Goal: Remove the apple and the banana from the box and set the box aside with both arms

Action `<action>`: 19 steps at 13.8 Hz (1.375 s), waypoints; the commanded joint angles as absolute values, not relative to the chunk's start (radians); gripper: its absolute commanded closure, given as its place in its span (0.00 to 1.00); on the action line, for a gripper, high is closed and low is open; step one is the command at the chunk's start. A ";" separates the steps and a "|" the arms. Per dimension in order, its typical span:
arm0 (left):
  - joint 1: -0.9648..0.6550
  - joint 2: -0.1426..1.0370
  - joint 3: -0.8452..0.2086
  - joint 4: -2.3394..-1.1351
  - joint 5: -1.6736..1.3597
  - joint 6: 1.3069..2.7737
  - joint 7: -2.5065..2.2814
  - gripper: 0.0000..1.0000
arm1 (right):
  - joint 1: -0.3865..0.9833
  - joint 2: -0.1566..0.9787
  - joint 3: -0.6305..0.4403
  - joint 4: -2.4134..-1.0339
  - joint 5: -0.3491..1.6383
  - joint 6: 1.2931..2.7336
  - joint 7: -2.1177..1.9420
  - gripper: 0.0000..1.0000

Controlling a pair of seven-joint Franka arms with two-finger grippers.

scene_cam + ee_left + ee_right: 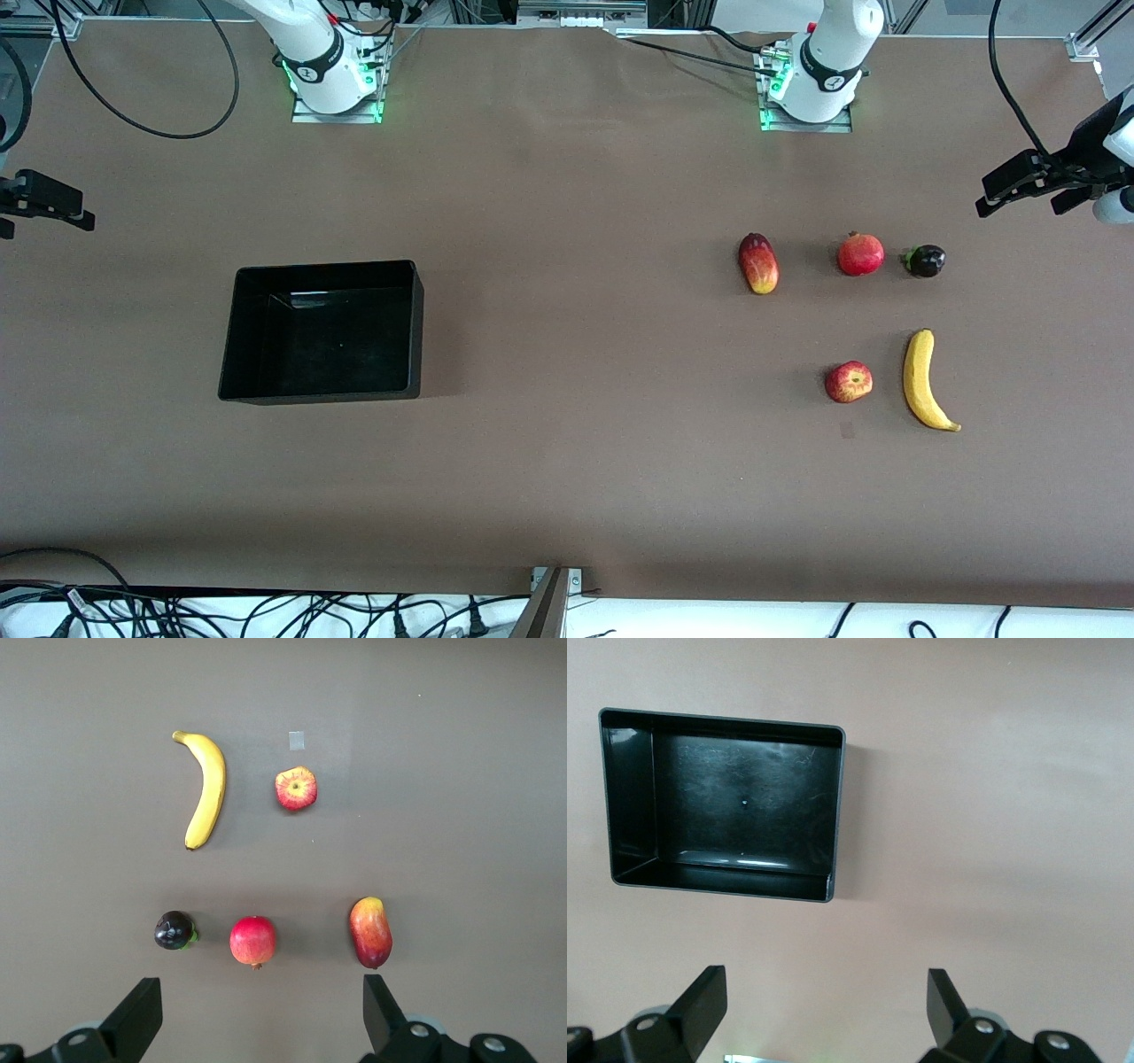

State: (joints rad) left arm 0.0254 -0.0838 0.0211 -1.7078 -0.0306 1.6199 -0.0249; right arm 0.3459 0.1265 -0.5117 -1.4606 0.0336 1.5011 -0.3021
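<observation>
Aloft, left arm waiting, right arm moving: left gripper [257,1019] over fruits, right gripper [824,1014] over box [837,797], fingers spread.

Even, soft overhead light falls on a matte brown table [567,461], with faint short shadows beside the fruits. The glossy black rectangular tray [321,390] shows pale glare streaks at its 12 o'clock inner wall. All three views are sharp, the right wrist view tinted pinker.
</observation>
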 commanded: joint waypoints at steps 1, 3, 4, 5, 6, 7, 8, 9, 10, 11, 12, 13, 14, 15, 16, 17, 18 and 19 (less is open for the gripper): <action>0.037 -0.081 0.011 -1.690 -0.028 1.606 -0.020 0.00 | 0.154 0.060 -0.292 -1.520 0.006 1.496 -0.235 0.00; 0.037 -0.081 0.011 -1.690 -0.028 1.606 -0.020 0.00 | -0.008 0.049 -0.134 -1.526 0.000 1.500 -0.206 0.00; 0.037 -0.081 0.011 -1.690 -0.028 1.606 -0.020 0.00 | -0.071 0.038 -0.059 -1.540 -0.002 1.505 -0.181 0.00; 0.037 -0.081 0.011 -1.690 -0.028 1.606 -0.021 0.00 | -0.109 0.025 -0.007 -1.563 -0.002 1.525 -0.152 0.00; 0.037 -0.081 0.011 -1.690 -0.028 1.606 -0.021 0.00 | -0.115 -0.006 0.003 -1.601 -0.005 1.558 -0.140 0.00; 0.037 -0.081 0.011 -1.690 -0.028 1.606 -0.020 0.00 | -0.115 -0.038 0.005 -1.650 -0.006 1.590 -0.134 0.00; 0.037 -0.081 0.011 -1.690 -0.028 1.606 -0.020 0.00 | -0.115 -0.075 0.005 -1.707 -0.006 1.629 -0.135 0.00; 0.037 -0.081 0.011 -1.690 -0.028 1.606 -0.021 0.00 | -0.115 -0.101 0.005 -1.744 -0.005 1.640 -0.135 0.00; 0.037 -0.081 0.011 -1.690 -0.028 1.606 -0.021 0.00 | -0.107 -0.109 0.003 -1.755 -0.006 1.632 -0.135 0.00; 0.037 -0.081 0.011 -1.690 -0.028 1.606 -0.021 0.00 | -0.092 -0.110 0.002 -1.755 -0.009 1.631 -0.137 0.00; 0.037 -0.081 0.011 -1.690 -0.028 1.606 -0.021 0.00 | -0.074 -0.109 -0.005 -1.750 -0.017 1.631 -0.137 0.00; 0.037 -0.081 0.011 -1.690 -0.028 1.606 -0.021 0.00 | -0.063 -0.109 -0.020 -1.749 -0.023 1.631 -0.135 0.00; 0.037 -0.081 0.011 -1.690 -0.028 1.606 -0.021 0.00 | -0.055 -0.109 -0.032 -1.746 -0.023 1.629 -0.135 0.00; 0.037 -0.081 0.011 -1.690 -0.028 1.606 -0.021 0.00 | -0.048 -0.106 -0.040 -1.743 -0.023 1.629 -0.137 0.00; 0.037 -0.081 0.011 -1.690 -0.028 1.606 -0.020 0.00 | -0.041 -0.103 -0.044 -1.741 -0.025 1.629 -0.135 0.00; 0.037 -0.081 0.011 -1.690 -0.028 1.606 -0.021 0.00 | -0.040 -0.101 -0.048 -1.740 -0.025 1.629 -0.137 0.00; 0.037 -0.081 0.011 -1.692 -0.028 1.606 -0.021 0.00 | -0.040 -0.101 -0.048 -1.740 -0.023 1.629 -0.137 0.00; 0.037 -0.081 0.011 -1.692 -0.028 1.606 -0.021 0.00 | -0.040 -0.100 -0.048 -1.740 -0.025 1.629 -0.137 0.00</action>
State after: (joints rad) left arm 0.0257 -0.0838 0.0211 -1.7078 -0.0306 1.6199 -0.0249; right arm -0.0626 -0.0848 -0.0310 -1.7194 -0.0057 1.6132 -0.1524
